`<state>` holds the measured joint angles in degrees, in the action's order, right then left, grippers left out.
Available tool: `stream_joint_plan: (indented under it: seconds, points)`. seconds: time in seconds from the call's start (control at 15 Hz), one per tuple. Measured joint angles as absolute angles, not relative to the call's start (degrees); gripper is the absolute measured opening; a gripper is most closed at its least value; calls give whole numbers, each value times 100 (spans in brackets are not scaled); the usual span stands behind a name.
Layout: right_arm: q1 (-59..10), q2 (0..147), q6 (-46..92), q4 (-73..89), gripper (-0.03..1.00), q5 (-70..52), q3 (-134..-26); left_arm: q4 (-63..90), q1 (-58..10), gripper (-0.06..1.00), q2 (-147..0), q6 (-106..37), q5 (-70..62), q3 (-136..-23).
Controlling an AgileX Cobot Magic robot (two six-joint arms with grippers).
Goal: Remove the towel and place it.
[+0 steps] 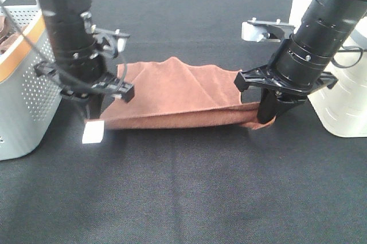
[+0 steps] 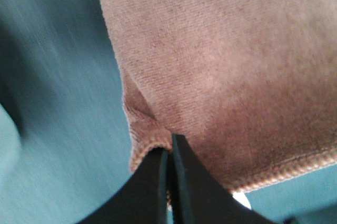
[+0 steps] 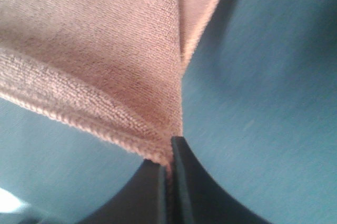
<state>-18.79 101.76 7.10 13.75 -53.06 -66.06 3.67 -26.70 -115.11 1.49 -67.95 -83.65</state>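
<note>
Towel held by both end effectors, low over the bench.

The towel [image 1: 178,98] hangs stretched btw. the left end effector [image 1: 96,109] and right end effector [image 1: 269,113], each clamped tight on one end of its hem; white tag [image 1: 93,132] dangles below the left one, next to the perforated basket [image 1: 23,83]. To do it well: lower both sides at equal speed, keep the cloth taut w/o pulling, release only once flat.

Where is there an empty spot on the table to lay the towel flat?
The wide dark cloth in front of the towel is bare. More bare room lies behind it. Crowded: the perforated basket left, white container right.
</note>
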Motion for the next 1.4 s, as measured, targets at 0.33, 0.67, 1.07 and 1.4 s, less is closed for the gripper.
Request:
stream_joint_plan:
  seconds: [0.33, 0.67, 1.07, 1.4]
  points:
    - [-1879, 10176, 728, 1599, 11, -5541, -6314, 424, -2670, 1, -11453, 155, -6778, -7609]
    - [-1874, 10176, 728, 1398, 75, -6016, -6251, 613, -2653, 54, -11436, -97, -6893, -7603]
    - [-1874, 9878, 728, 1392, 82, -6623, -6257, 768, -2653, 70, -10434, -149, -6910, -7597]
    - [-1874, 8543, 728, 1599, 82, -6847, -6257, 768, -2653, 70, -9185, -149, -6916, -7597]
